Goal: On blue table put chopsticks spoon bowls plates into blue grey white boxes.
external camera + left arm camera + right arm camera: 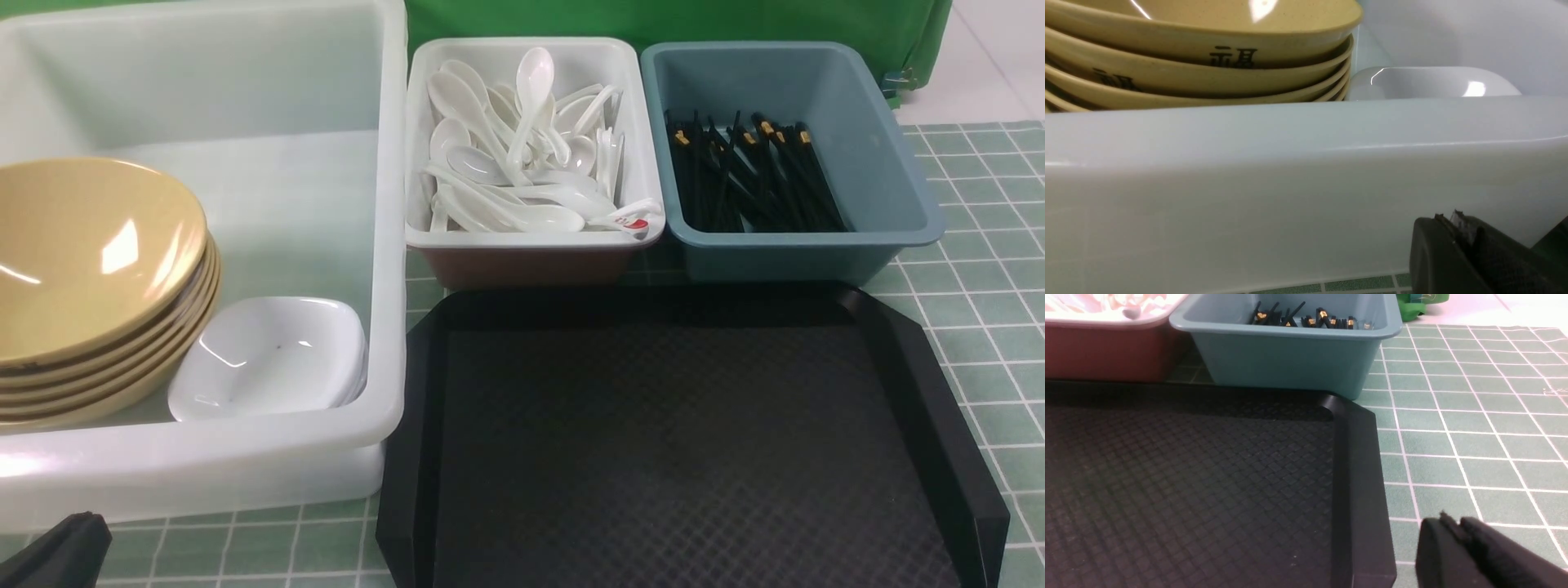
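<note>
Several tan bowls are stacked in the big white tub, with white plates beside them. White spoons fill the small white bin. Black chopsticks lie in the blue-grey bin. My left gripper is shut and empty, over the table just outside the tub's near wall; the bowls and plates show over the rim. My right gripper hangs over the table beside the tray's right corner, its fingers together with nothing between them.
A black textured tray with nothing on it lies in front of the two small bins, its raised rim close to my right gripper. Bare gridded cloth stretches to the right of the tray. Green drape hangs behind the bins.
</note>
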`<state>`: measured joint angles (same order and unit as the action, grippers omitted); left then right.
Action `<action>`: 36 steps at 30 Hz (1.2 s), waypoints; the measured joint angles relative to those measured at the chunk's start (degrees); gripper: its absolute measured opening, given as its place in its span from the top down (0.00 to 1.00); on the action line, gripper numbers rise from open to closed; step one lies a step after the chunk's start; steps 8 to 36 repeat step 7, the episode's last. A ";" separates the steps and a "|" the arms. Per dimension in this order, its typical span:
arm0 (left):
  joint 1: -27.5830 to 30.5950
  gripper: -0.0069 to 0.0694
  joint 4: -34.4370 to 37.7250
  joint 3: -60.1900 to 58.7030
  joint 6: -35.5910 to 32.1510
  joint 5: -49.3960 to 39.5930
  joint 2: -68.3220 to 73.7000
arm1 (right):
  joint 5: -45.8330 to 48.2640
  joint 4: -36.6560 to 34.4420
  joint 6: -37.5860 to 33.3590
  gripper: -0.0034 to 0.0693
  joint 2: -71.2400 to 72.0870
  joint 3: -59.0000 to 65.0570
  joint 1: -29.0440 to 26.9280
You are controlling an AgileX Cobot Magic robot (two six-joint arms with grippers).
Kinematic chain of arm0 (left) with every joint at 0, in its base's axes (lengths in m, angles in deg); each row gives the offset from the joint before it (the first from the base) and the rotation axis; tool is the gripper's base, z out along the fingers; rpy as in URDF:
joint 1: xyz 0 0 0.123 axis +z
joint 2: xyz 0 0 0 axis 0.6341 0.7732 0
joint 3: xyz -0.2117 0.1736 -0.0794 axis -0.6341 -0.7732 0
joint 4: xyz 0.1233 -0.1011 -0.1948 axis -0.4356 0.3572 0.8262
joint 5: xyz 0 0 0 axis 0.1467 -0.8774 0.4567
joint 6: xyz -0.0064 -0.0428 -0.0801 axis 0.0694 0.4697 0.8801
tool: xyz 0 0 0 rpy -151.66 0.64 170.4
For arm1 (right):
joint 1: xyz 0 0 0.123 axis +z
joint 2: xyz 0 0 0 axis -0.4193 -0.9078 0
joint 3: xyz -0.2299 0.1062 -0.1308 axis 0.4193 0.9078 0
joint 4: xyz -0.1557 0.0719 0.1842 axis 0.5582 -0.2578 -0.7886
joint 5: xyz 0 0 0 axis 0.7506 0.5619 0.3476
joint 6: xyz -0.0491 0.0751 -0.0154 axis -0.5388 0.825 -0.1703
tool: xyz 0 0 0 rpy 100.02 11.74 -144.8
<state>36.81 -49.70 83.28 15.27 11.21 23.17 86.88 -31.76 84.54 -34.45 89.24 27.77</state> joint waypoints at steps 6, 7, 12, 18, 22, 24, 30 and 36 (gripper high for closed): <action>0.00 0.90 0.00 0.00 0.00 0.00 0.00 | 0.00 0.00 0.00 0.82 0.00 0.00 0.00; 0.00 0.90 0.00 0.00 0.00 0.00 0.00 | 0.00 0.00 0.00 0.81 0.00 0.00 0.00; 0.00 0.90 0.00 0.00 0.00 0.00 0.00 | 0.00 0.00 0.00 0.81 0.00 0.00 0.00; 0.00 0.90 0.00 0.00 0.00 0.00 0.00 | 0.00 0.00 0.00 0.81 0.00 0.00 0.00; 0.00 0.90 0.00 0.00 0.00 0.00 0.00 | 0.00 0.00 0.00 0.81 0.00 0.00 0.00; 0.00 0.90 0.00 0.00 0.00 0.00 0.00 | 0.00 0.00 0.00 0.81 0.00 0.00 0.00; 0.00 0.90 0.00 0.00 0.00 0.00 0.00 | 0.00 0.00 0.00 0.81 0.00 0.00 0.00; 0.00 0.90 0.00 0.00 0.00 0.00 0.00 | 0.00 0.00 0.00 0.81 0.00 0.00 0.00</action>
